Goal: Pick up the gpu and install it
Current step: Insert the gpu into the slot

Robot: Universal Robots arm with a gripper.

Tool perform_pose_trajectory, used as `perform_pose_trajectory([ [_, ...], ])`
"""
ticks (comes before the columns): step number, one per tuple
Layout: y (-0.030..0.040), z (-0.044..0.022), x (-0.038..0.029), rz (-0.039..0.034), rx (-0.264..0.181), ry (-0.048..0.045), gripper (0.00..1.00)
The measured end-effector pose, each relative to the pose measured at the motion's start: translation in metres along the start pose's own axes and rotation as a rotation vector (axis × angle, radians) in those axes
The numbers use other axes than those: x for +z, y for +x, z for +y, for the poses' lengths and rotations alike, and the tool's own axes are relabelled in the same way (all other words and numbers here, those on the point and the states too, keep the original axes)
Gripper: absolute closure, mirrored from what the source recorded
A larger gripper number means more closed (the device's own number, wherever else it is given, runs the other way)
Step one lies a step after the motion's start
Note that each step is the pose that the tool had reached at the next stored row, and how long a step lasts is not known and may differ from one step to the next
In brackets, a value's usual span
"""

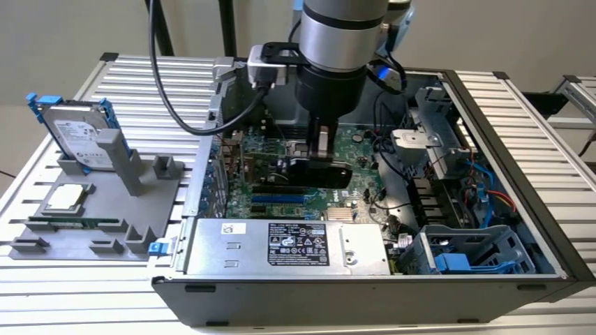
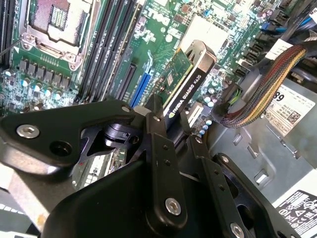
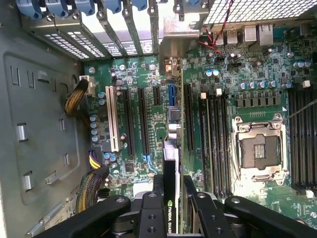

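My gripper (image 1: pixel 322 150) reaches down into the open computer case and is shut on the gpu (image 1: pixel 319 172), a flat card with a black cooler. The card hangs edge-on just above the green motherboard (image 1: pixel 279 192). In the second wrist view the gpu (image 2: pixel 187 79) sticks out from between the black fingers (image 2: pixel 157 130), its green board on one face and black cooler on the other. In the first wrist view the gpu (image 3: pixel 170 161) sits in the gripper (image 3: pixel 172 191) over the expansion slots (image 3: pixel 144 121); whether it touches a slot I cannot tell.
A grey holder (image 1: pixel 139 183) at the exterior view's left carries a hard drive with blue rails (image 1: pixel 79 134), a processor (image 1: pixel 67 197) and a memory stick (image 1: pixel 75 223). Inside the case are the power supply (image 1: pixel 284 248), a blue drive cage (image 1: pixel 465 252), bundled cables (image 2: pixel 267 69) and the processor socket (image 3: pixel 257 151).
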State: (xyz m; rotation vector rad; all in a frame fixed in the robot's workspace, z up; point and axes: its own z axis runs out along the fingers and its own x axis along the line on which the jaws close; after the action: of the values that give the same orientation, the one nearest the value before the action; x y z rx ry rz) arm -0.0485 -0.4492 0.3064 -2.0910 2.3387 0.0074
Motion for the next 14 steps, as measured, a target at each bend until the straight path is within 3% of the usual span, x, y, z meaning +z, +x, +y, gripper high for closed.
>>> perform_pose_trajectory([
  [14,0.0007,0.0064,0.0023,0.0000,0.000,0.0000,1.00],
])
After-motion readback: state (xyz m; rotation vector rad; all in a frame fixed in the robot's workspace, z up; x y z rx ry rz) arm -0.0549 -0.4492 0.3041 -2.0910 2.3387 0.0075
